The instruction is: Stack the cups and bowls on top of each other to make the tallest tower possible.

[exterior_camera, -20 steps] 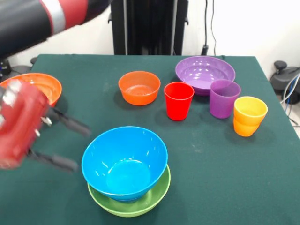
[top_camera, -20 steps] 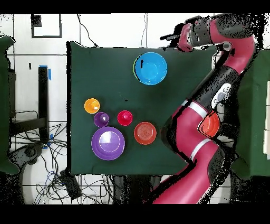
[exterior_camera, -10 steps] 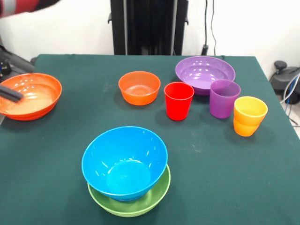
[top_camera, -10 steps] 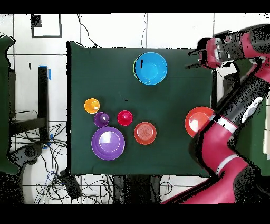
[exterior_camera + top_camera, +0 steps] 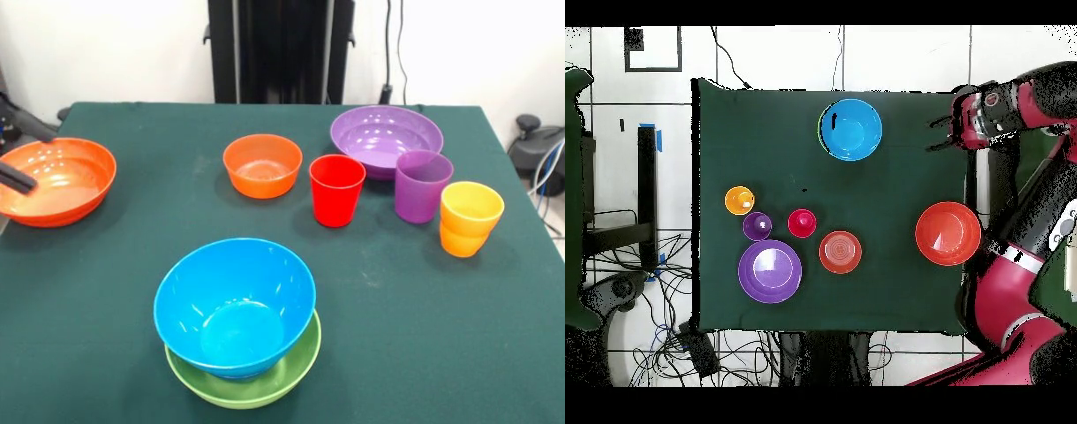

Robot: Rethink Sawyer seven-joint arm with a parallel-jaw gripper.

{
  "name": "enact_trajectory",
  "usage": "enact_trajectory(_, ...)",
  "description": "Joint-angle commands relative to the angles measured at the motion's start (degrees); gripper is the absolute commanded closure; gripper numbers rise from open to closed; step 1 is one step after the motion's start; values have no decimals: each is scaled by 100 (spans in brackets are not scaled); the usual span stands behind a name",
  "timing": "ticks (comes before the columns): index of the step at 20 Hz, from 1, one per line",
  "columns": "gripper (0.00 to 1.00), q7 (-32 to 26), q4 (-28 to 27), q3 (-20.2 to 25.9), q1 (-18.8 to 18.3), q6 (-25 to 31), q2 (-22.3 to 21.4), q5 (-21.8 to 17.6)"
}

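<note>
Overhead view: open claw (image 5: 942,132) over table edge (image 5: 962,170), unobstructed.

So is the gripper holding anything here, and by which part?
Nothing is held. The gripper is open and empty at the table's edge, apart from the light blue bowl and the orange-red bowl.

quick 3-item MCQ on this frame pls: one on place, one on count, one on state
1. The light blue bowl sits:
A. inside the lime green bowl
B. on the purple bowl
C. alone on the cloth

2. Cups standing:
A. one
B. two
C. three

3. The gripper is:
A. clamped on the red cup
B. open, holding nothing
C. inside a bowl

Key: 1 A, the light blue bowl nests in the lime green bowl. 2 C, red cup, purple cup, orange cup. 3 B, the gripper has spread fingers at the table's edge.
</note>
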Motion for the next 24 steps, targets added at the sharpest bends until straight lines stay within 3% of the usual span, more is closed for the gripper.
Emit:
enact_trajectory(1, 0, -1487, 621, -2050, 506, -707, -89, 42)
enact_trajectory(8, 0, -493, 807, -2557, 761, -993, -299, 417)
enact_trajectory(16, 0, -707, 1171, -2997, 888, -1496, -494, 866)
enact_trajectory(19, 0, -565, 1531, -3140, 814, -1609, -795, 1038)
enact_trajectory(24, 0, -724, 2372, -3322, 574, -2162, -1760, 1015)
